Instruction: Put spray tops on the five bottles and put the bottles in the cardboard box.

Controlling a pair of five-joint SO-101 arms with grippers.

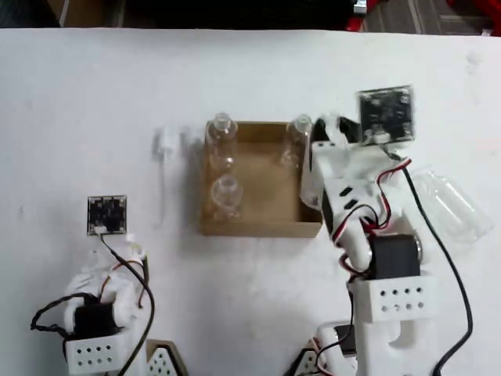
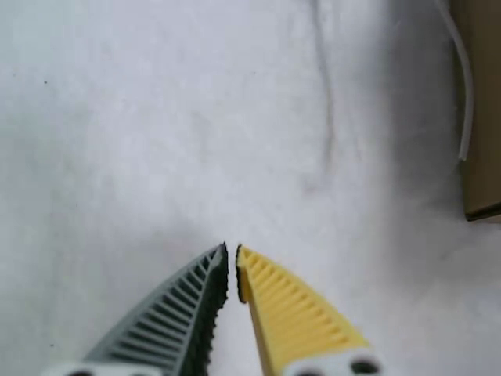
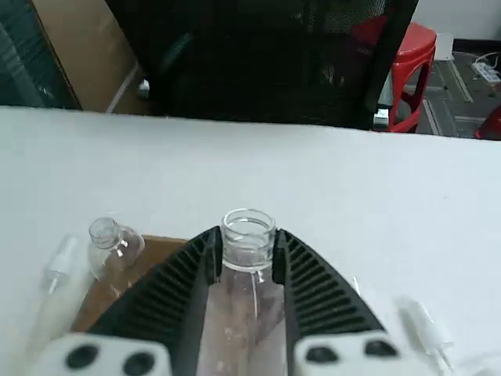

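Three bottles (image 1: 221,133) along box (image 1: 258,228) walls, one bottle (image 3: 249,225) in right pincer (image 3: 246,240)

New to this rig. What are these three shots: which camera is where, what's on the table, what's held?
Two white robot arms sit side by side at a white table. One picture looks down from a fixed overhead camera; the other two come from a camera on each arm's wrist, looking along its hand. An open brown cardboard box stands mid-table with three clear uncapped plastic bottles inside. The black-fingered right hand is closed on the neck of a fourth clear bottle at the box's far right corner. A fifth clear bottle lies on its side right of that arm, and a white spray top lies left of the box. The grey-and-yellow left hand is shut and empty.
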